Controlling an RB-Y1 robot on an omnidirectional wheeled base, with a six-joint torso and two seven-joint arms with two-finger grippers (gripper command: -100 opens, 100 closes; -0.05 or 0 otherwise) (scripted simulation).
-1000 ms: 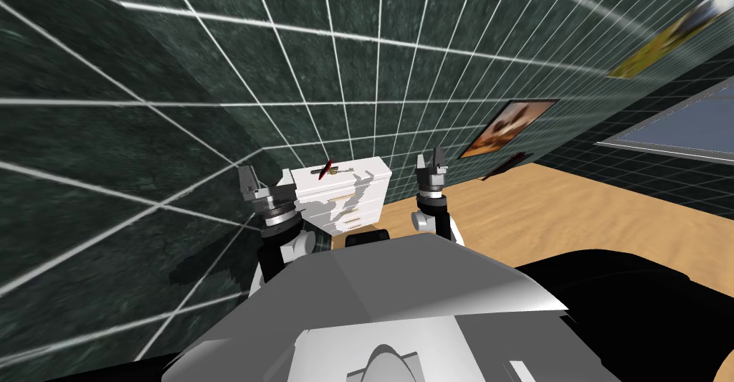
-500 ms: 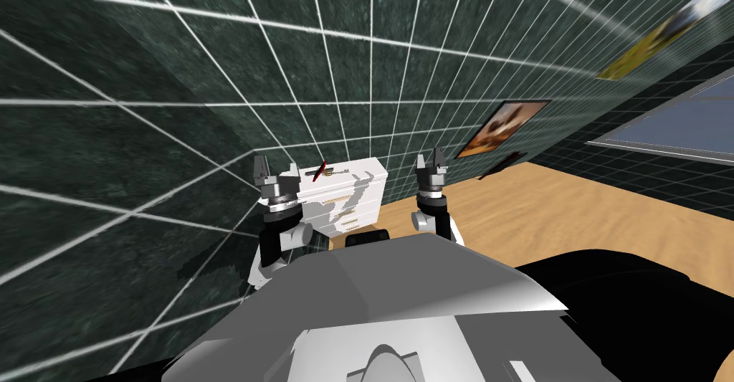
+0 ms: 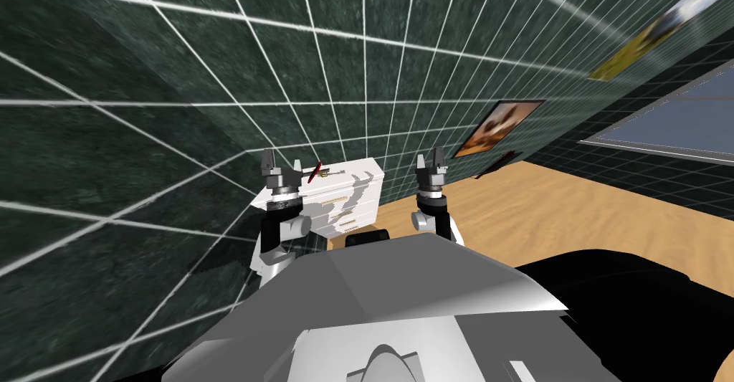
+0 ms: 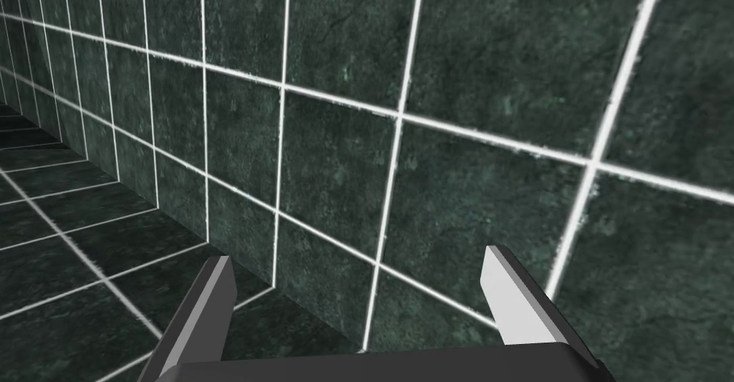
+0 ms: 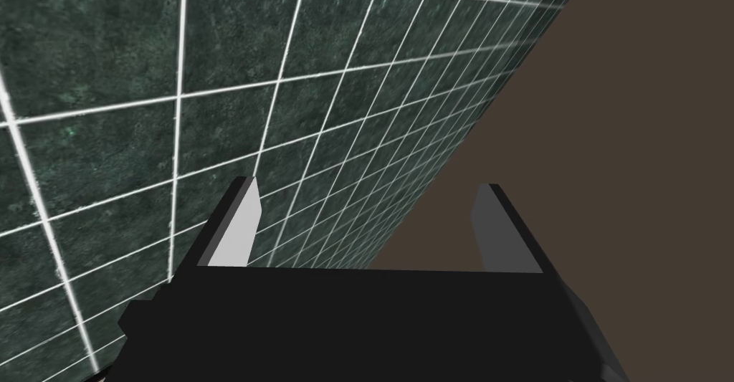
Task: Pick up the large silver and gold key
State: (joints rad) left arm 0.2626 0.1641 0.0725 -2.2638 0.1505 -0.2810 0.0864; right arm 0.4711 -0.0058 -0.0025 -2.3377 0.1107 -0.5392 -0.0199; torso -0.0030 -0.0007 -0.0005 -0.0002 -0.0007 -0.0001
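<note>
- Chest of drawers (image 3: 358, 197): white, standing on the floor against the tiled wall.
- Red stick-shaped item (image 3: 314, 172): lies tilted on the chest top, near its middle.
- Wall (image 3: 215, 62): dark green tiles, white joints.
- Floor (image 3: 573, 206): light wood.
- Framed picture (image 3: 499, 125): on the wall, right of the chest.
- Window (image 3: 666, 123): far right.

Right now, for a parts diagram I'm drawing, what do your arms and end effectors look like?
The left end effector and right end effector match: each has two thin, light grey, blade-like fingers with slanted tips on a dark box. Behind each sits a ringed grey and dark wrist collar, then white arm segments with black joints. I see no cables or markings.
</note>
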